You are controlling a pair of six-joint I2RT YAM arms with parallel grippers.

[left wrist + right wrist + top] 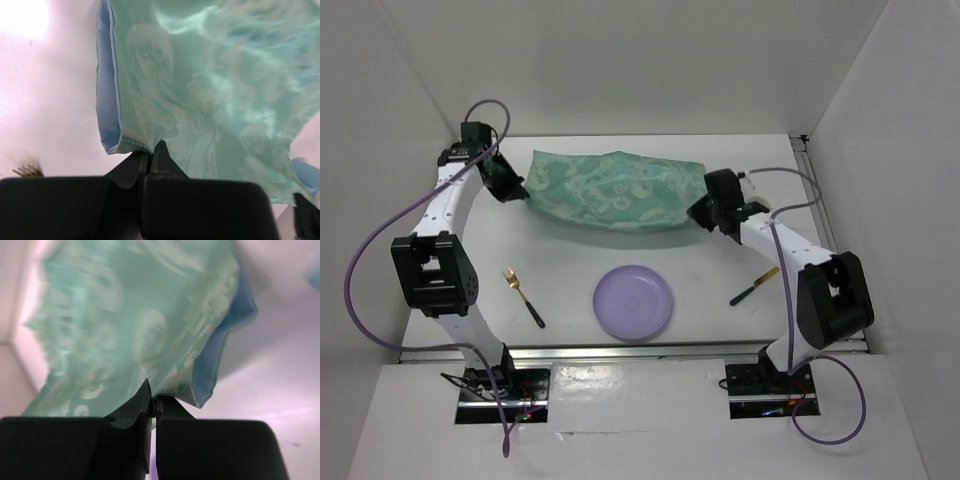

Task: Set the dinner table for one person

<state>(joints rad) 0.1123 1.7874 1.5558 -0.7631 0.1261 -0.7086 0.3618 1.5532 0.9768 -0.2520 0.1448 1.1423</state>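
Observation:
A green patterned placemat (615, 190) with a blue underside stretches rumpled across the far half of the white dinner table (570, 265). My left gripper (517, 190) is shut on the mat's left edge, and in the left wrist view the jaws (150, 150) pinch the cloth (210, 90) beside a folded corner. My right gripper (704, 212) is shut on the mat's right edge; its wrist view shows the jaws (154, 399) clamped on the fabric (125, 315) near a curled blue corner.
A round purple plate (633, 301) lies near the front centre. Left of it is a gold fork with a dark handle (523, 297), its tines (27, 171) also in the left wrist view. A dark-handled gold knife (753, 286) lies at the right. White walls enclose the table.

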